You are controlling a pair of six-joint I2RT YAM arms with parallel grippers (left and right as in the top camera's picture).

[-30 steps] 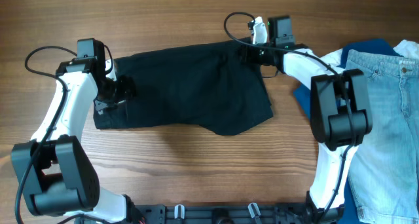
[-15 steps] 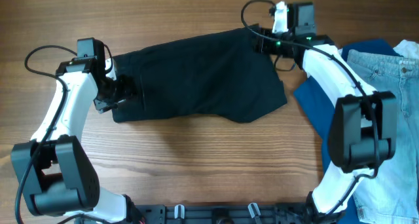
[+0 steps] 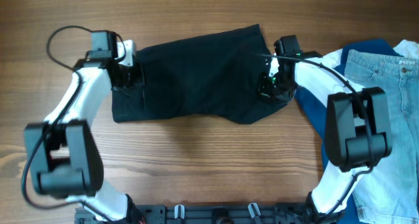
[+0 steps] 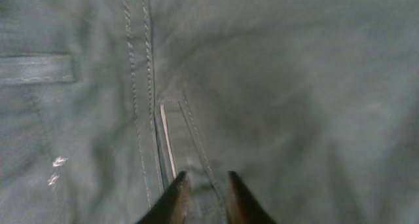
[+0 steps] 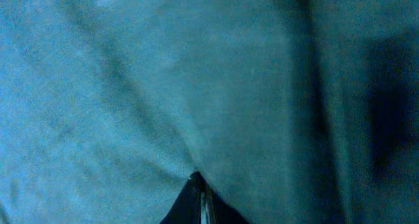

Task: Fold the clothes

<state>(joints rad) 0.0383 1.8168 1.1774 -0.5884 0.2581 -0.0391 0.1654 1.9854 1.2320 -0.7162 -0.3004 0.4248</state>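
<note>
Lying on the table (image 3: 196,158): black shorts (image 3: 196,76), spread across the upper middle, one arm at each end.
Left gripper (image 3: 127,76): closing over the shorts' left end, tips still apart right by a stitched seam.
Right gripper (image 3: 270,86): tips squeezed together on the shorts' right end.
Off to the right: royal-blue garment (image 3: 308,103), light jeans (image 3: 386,86) lying partly over it.

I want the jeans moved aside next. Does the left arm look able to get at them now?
Probably not: the left gripper sits at the far end of the shorts, with the right arm between it and the jeans.
</note>
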